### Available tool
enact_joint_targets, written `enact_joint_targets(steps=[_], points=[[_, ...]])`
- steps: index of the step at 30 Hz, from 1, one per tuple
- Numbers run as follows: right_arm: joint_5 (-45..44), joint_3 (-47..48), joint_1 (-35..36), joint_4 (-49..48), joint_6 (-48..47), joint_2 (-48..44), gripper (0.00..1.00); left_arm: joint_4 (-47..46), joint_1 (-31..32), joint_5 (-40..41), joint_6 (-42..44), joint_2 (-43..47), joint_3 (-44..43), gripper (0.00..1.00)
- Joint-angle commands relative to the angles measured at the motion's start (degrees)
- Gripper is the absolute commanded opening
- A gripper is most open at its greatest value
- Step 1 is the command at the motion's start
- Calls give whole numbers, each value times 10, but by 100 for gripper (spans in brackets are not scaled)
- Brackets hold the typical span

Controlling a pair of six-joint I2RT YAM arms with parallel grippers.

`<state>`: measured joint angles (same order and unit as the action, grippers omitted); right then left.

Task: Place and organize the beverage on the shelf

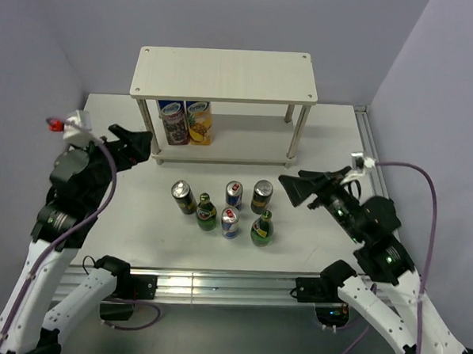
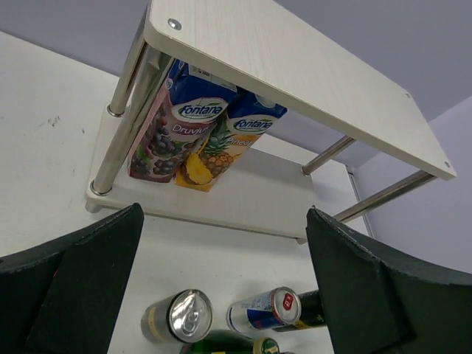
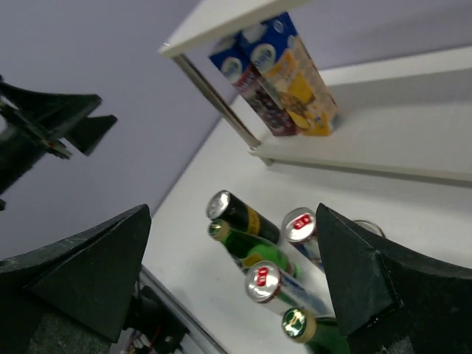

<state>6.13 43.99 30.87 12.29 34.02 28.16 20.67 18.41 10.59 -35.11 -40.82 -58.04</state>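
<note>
Six drinks stand in a cluster on the table in front of the shelf (image 1: pixel 226 73): a dark can (image 1: pixel 183 197), a green bottle (image 1: pixel 206 213), a blue-and-silver can (image 1: pixel 234 195), a second dark can (image 1: pixel 262 196), a second blue-and-silver can (image 1: pixel 230 223) and a second green bottle (image 1: pixel 261 228). My left gripper (image 1: pixel 133 149) is open and empty, raised left of the cluster. My right gripper (image 1: pixel 298 188) is open and empty, just right of the cluster. The left wrist view shows a dark can (image 2: pixel 177 317) and a blue-and-silver can (image 2: pixel 265 310) below the shelf (image 2: pixel 295 66).
Two juice cartons, purple (image 1: pixel 173 122) and yellow (image 1: pixel 198 122), stand at the left of the shelf's lower board (image 1: pixel 246 142). The top board carries nothing. Purple walls close in the back and sides. The table's metal rail (image 1: pixel 215 283) runs along the near edge.
</note>
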Motion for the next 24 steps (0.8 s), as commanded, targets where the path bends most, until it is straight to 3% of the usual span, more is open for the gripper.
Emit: enact_joint_targets(steps=[1,3,6,7,8,10,11,13,14,15,17,24], points=[[-18,-34,38,32,23,-77,100,89,1,-13,26,36,-23,99],[-58,-46,59,66,66,-84,100,114,1,5,35,43,-10,99],[-237,-15,109,212,107,-16,100,116,1,37,47,54,20,98],[-283,-11,157,233,122,9,100,113,1,43,47,58,30,98],[-388,-5,190,269,137,20,100,109,1,47,47,68,38,98],[-478,36,266,310,194,68,100,93,1,50,51,79,62,98],[-581,57,345,367,220,90,100,90,2,52,51,87,68,99],[-673,119,426,452,352,166,100,83,2,51,55,90,82,99],[-711,139,503,582,428,194,100,84,2,52,56,89,85,99],[-767,155,539,660,607,219,100,86,2,54,55,87,83,99],[-774,165,603,704,609,272,100,87,3,54,58,86,82,98],[-726,92,713,705,819,408,100,82,3,47,64,90,89,99]])
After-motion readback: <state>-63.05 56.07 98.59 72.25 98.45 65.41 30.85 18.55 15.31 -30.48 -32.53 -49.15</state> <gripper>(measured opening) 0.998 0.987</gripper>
